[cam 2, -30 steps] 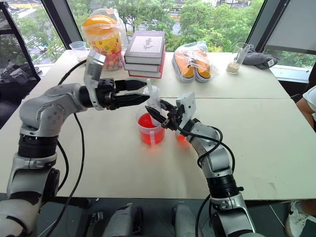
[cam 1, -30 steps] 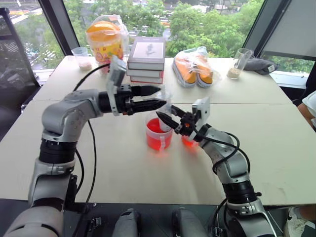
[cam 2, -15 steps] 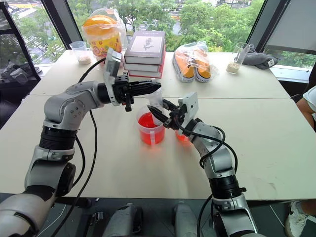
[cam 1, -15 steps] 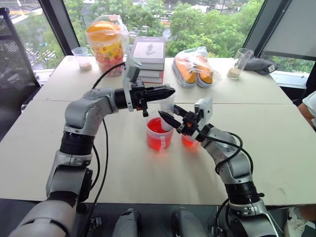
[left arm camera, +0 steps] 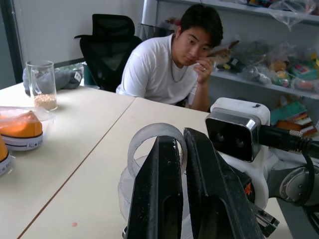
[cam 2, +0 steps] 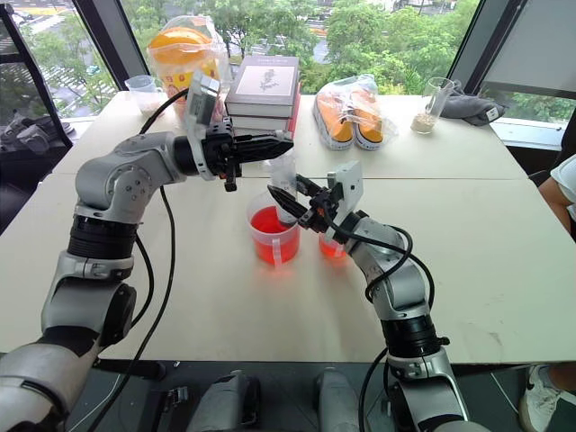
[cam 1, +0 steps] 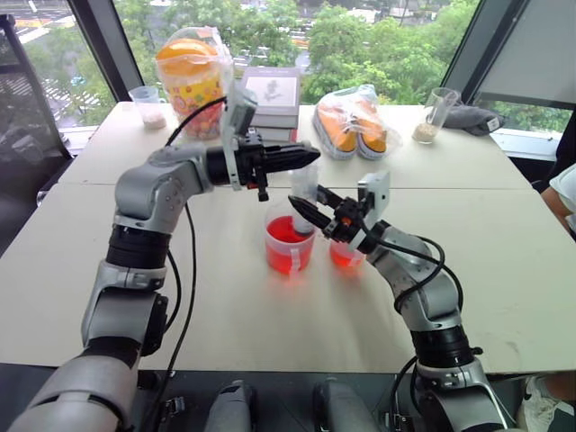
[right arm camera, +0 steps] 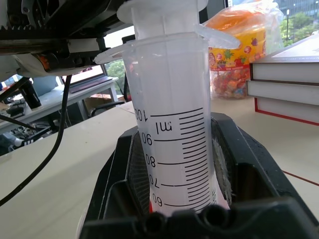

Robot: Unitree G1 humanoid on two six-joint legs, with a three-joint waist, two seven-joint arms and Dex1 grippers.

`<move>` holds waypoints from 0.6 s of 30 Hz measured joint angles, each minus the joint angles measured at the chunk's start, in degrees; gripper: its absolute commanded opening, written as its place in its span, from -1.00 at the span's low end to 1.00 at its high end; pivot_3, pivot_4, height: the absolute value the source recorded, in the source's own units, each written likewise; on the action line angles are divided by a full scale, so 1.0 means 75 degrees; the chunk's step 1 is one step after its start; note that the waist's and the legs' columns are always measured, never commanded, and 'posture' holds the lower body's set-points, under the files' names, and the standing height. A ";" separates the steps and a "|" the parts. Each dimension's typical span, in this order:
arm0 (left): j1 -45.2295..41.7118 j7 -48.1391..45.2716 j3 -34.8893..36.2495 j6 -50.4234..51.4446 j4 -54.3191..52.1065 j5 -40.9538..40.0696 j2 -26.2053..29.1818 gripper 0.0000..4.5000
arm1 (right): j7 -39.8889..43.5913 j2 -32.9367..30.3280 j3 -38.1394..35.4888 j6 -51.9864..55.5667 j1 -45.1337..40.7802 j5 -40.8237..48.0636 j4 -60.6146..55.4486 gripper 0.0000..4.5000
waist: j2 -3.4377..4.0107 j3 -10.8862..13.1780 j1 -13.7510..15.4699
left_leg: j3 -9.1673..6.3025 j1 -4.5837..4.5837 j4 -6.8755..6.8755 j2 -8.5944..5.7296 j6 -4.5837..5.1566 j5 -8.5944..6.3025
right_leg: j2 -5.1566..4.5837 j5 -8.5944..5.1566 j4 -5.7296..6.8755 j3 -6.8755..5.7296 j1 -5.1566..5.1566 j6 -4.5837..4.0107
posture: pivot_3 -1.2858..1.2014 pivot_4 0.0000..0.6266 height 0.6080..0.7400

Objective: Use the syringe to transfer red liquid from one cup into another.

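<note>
Standing upright, the syringe point(right arm camera: 172, 124) sits clamped in right jaws; left jaws together

Tabletop point(cam 1: 504, 243): pale beige, seam running across its middle.
Far edge, by the window:
- small clear cup point(cam 1: 147, 103) with pale grains at its bottom, far left;
- bagged jar point(cam 1: 191, 79), orange lid, printed candy-coloured wrap, just beside that cup;
- stack of books point(cam 1: 272, 101), grey cover on top, red spine lowest;
- pair of orange sneakers point(cam 1: 353, 122) in a clear bag;
- glass mug point(cam 1: 436, 115) with brown grains;
- grey cloth point(cam 1: 472, 119) touching the mug.

Person in white T-shirt point(left arm camera: 169, 67) seated beyond the tabletop, black office chair point(left arm camera: 107, 50) behind.
</note>
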 measured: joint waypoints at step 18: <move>-0.0197 -0.0049 0.0003 -0.0183 0.0195 0.0023 0.0055 -0.97 | 0.0134 -0.0134 0.0018 0.0054 -0.0047 0.0016 0.0095 -0.39 | 0.0000 0.0000 0.0003 | 0.0000 0.0000 0.0000 0.0000 0.0000 0.0000 | 0.0000 0.0000 0.0000 0.0000 0.0000 0.0000 | 0.03 -0.52 1.00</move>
